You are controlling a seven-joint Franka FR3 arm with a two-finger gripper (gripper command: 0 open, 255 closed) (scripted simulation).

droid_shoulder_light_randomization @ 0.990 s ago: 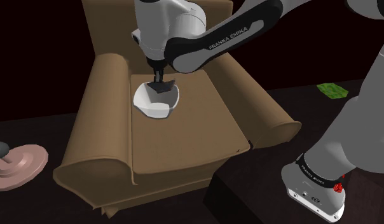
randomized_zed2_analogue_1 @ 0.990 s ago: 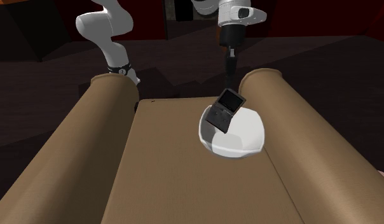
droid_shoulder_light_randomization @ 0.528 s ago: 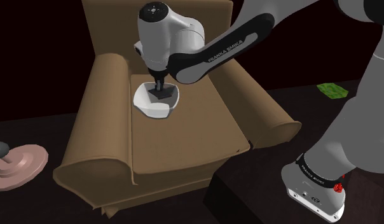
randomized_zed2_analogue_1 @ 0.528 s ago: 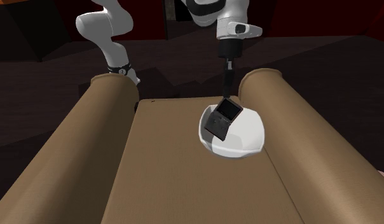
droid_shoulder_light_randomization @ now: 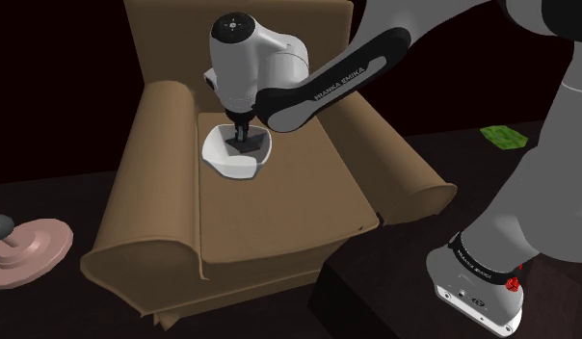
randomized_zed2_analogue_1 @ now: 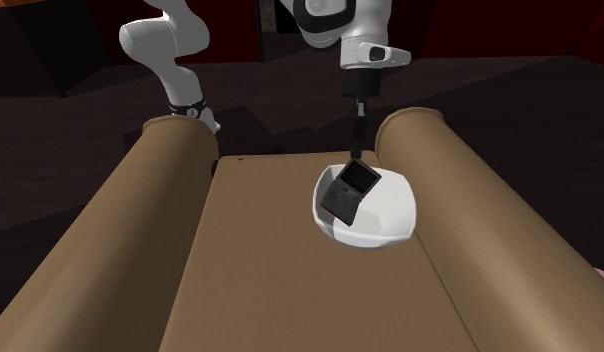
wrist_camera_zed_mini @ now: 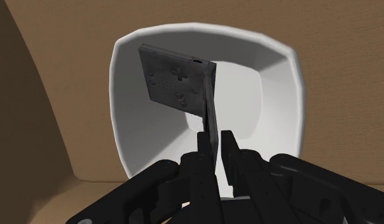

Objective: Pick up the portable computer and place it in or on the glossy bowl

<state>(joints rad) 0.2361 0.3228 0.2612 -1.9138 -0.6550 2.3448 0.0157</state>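
A small dark grey laptop (randomized_zed2_analogue_1: 351,190), half open, hangs tilted inside the white bowl (randomized_zed2_analogue_1: 390,215) on the brown armchair's seat. My black gripper (randomized_zed2_analogue_1: 356,153) is shut on the edge of its lid from above. In the wrist view the fingers (wrist_camera_zed_mini: 200,149) clasp the thin lid, and the laptop's base (wrist_camera_zed_mini: 175,79) sticks out over the bowl's (wrist_camera_zed_mini: 273,95) hollow. In the shoulder view the gripper (droid_shoulder_light_randomization: 243,130) reaches down into the bowl (droid_shoulder_light_randomization: 222,159) with the laptop (droid_shoulder_light_randomization: 245,144) low in it.
The armchair (droid_shoulder_light_randomization: 270,207) has thick rolled arms (randomized_zed2_analogue_1: 90,260) on both sides of the seat. A pink round stand (droid_shoulder_light_randomization: 29,250) with a dark knob sits at the shoulder view's lower left. A green item (droid_shoulder_light_randomization: 503,137) lies on the dark floor at the right.
The gripper has moved down with the laptop, which has sunk deeper into the bowl and tilted more. The grip has stayed shut.
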